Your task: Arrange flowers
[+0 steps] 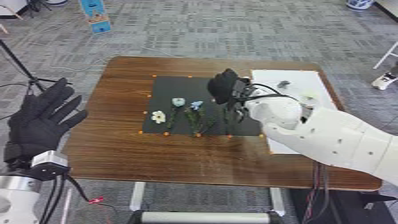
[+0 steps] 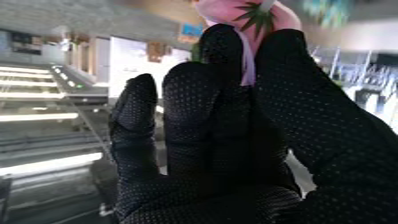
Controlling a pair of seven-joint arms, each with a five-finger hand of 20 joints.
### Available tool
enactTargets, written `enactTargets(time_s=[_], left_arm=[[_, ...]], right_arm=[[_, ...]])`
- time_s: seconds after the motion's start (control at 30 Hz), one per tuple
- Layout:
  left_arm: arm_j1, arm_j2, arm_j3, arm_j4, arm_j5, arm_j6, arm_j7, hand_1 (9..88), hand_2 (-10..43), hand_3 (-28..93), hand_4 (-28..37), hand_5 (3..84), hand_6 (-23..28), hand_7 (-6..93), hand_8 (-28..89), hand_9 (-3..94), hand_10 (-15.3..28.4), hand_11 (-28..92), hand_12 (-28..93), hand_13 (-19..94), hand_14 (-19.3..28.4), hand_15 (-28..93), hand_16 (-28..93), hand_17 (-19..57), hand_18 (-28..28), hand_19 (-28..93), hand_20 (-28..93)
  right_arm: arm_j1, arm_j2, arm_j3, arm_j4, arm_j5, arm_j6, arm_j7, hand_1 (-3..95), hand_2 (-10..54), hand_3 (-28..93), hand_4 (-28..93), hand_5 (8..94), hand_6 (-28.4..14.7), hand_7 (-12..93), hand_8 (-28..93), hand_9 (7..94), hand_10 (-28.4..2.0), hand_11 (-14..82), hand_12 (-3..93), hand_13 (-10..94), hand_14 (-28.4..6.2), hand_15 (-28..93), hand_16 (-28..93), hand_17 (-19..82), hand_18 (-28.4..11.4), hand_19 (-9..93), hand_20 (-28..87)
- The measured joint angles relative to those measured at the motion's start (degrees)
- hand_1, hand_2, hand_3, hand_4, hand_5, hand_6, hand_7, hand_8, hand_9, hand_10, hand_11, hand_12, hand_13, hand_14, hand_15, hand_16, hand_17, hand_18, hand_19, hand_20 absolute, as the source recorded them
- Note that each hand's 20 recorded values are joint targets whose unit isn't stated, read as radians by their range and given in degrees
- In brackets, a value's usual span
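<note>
Mat: black (image 1: 191,86), the landmark for every place here, flat on the brown table (image 1: 178,162), with small orange dots (image 1: 166,133) round its edge.
White flower: lying near the left edge of the mat (image 1: 158,117).
Pale blue flower: on the mat, just beside the white one, its head (image 1: 179,102) turned away from the robot.
Blue flower: next along on the mat (image 1: 196,105), green stems crossing below it, too tangled to sort apart.
Pink flower: in the right hand (image 2: 210,10), a green leafy base (image 2: 257,21) and a thin pale lilac strip running down along the fingers; I cannot tell what the strip is.
Right hand: above the far right part of the mat (image 1: 224,86), thumb and finger closed on the pink petals.
Left hand: off the left side of the mat and table (image 1: 44,112), fingers spread and relaxed, grasping nothing.
White board: along the right side of the mat (image 1: 306,79), with a pale yellow flower lying on it (image 1: 310,97).
Step in hand: one flower gripped, likely for placing.
Next move: probably carry it left over the mat, lower it beside the other flowers, then release; gripped by soft petals, it may swivel or slip.
</note>
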Motion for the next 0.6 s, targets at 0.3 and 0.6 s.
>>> enactTargets(time_s=[0.3, 0.6], left_arm=[[-0.2, 0.07, 0.28, 0.02, 0.0, -0.01, -0.02, 21.4, -7.0, 65, -28.3, 27.6, 2.3, 14.9, -8, 23.0, 10.0, 12, 16, 19, 13.5, 11, 5, -11.2, 22.4, 39, 9], [-0.4, 0.39, 0.31, 0.06, 0.0, -0.02, -0.16, 21.6, -6.9, 65, -28.3, 27.6, 2.3, 15.1, -8, 23.1, 10.0, 12, 16, 19, 13.5, 11, 5, -11.2, 22.4, 39, 9]], right_arm=[[1.4, -4.3, -2.8, 2.3, -0.2, -0.7, 1.3, 48.4, -9.5, 82, -28, 73.4, 5.1, 48, 1, 77.7, -4.9, 26.1, 54.6, 62, -3.0, 66, 46, 25, -18.0, 75, 53], [1.5, -5.8, -3.2, 1.1, -0.7, -2.8, 2.4, 48.5, -9.5, 81, -28, 74.7, 5.3, 46, -1, 76.9, -5.0, 25.3, 54.0, 61, -2.7, 66, 46, 24, -17.9, 74, 53]])
